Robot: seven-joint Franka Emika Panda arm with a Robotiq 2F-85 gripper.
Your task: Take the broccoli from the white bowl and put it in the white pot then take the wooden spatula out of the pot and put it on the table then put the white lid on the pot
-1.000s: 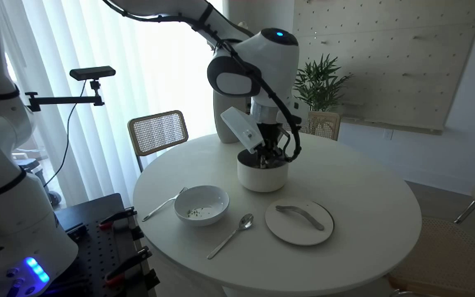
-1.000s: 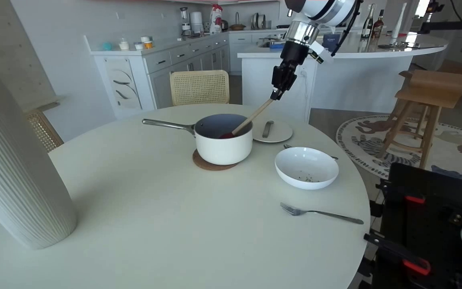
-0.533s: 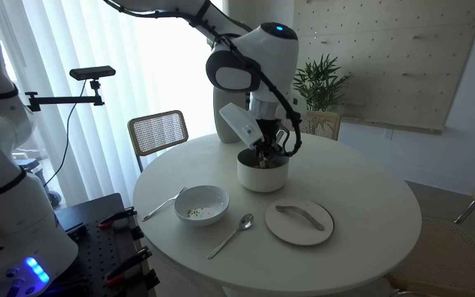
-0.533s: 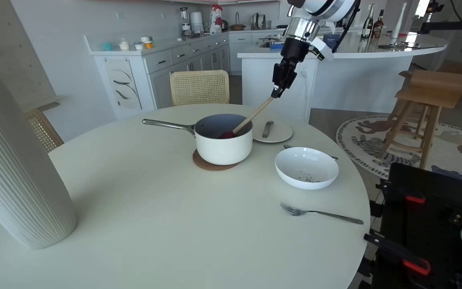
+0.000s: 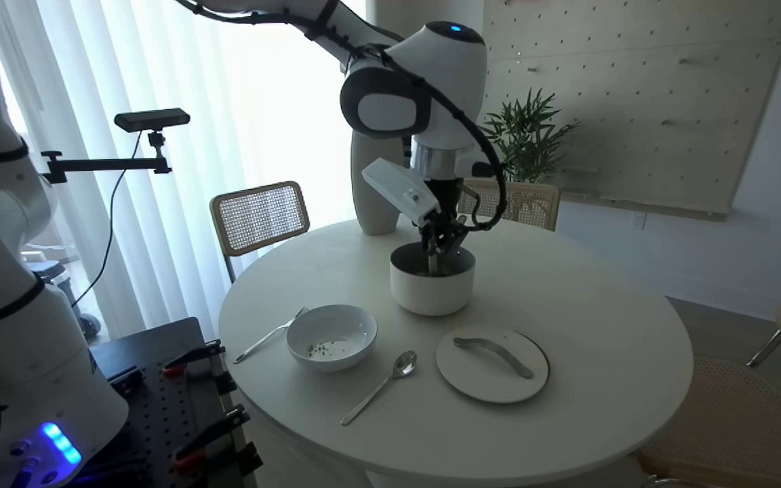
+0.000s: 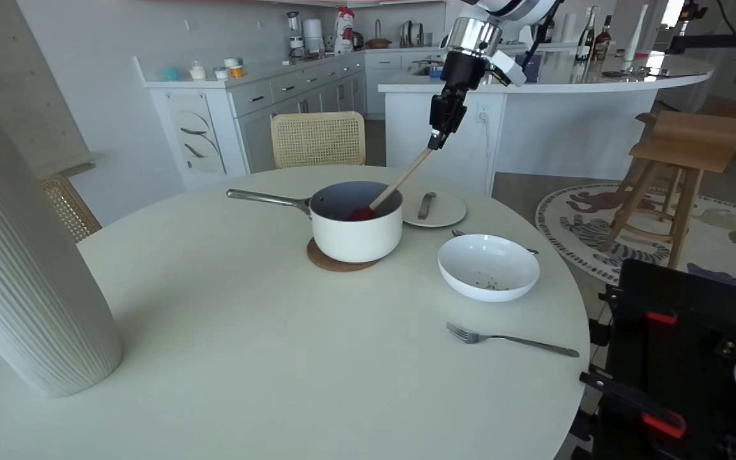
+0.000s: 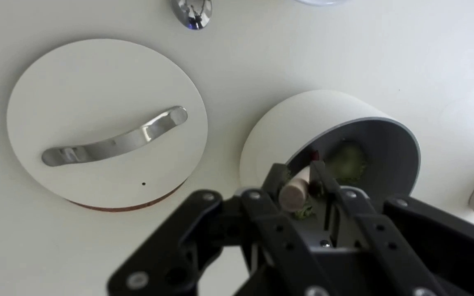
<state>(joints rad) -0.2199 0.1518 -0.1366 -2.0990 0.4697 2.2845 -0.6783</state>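
Wooden spatula [image 6: 400, 181], pale-handled, dark-red-tipped, tilted into white pot [image 6: 355, 239]; claw [image 7: 298, 181] pinching its upper end.

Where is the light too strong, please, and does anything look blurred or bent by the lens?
In an exterior view, the curtain is partly overexposed; in an exterior view, the vase leans, probably lens distortion; in the wrist view, the white lid shows glare on its handle, and one broccoli piece in the white pot looks blurred.
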